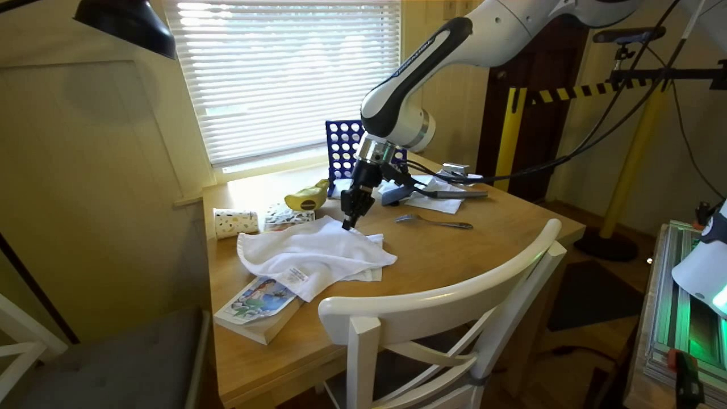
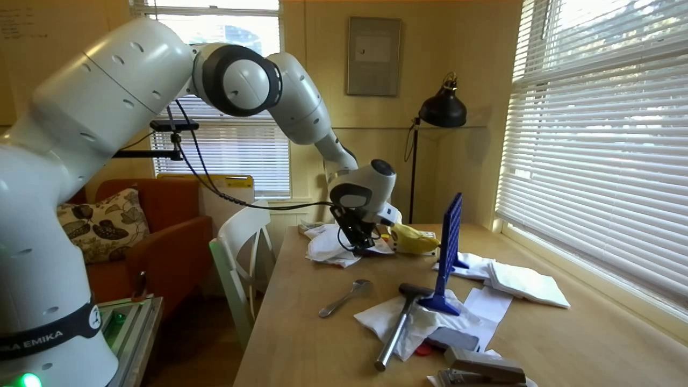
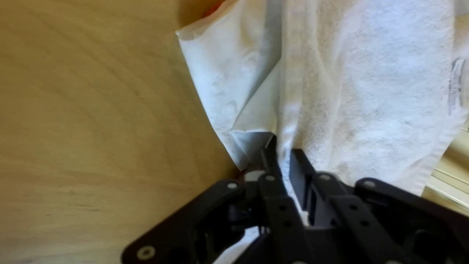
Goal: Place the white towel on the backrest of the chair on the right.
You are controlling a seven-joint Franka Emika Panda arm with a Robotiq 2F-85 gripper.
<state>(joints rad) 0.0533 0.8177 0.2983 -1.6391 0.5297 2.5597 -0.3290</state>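
Note:
The white towel (image 1: 318, 244) lies loosely folded on the table, partly over the printed book and a white paper sheet. It also shows in an exterior view (image 2: 324, 243) behind the gripper, and in the wrist view (image 3: 388, 80). My gripper (image 1: 349, 225) points down at the towel's far edge, fingertips at the cloth. In the wrist view the fingers (image 3: 283, 154) stand a narrow gap apart, with the towel's hem running between them. The white chair (image 1: 431, 307) stands at the table's near side, its curved top rail in view; it also shows in an exterior view (image 2: 236, 236).
The printed book (image 1: 258, 304) and paper sheet (image 1: 372, 274) lie by the towel. A yellow banana-shaped pouch (image 1: 306, 197), patterned cup (image 1: 234, 223), fork (image 1: 434, 221), blue grid rack (image 2: 451, 242) and hammer (image 2: 395, 333) are on the table. Cables (image 1: 511, 176) hang from the arm.

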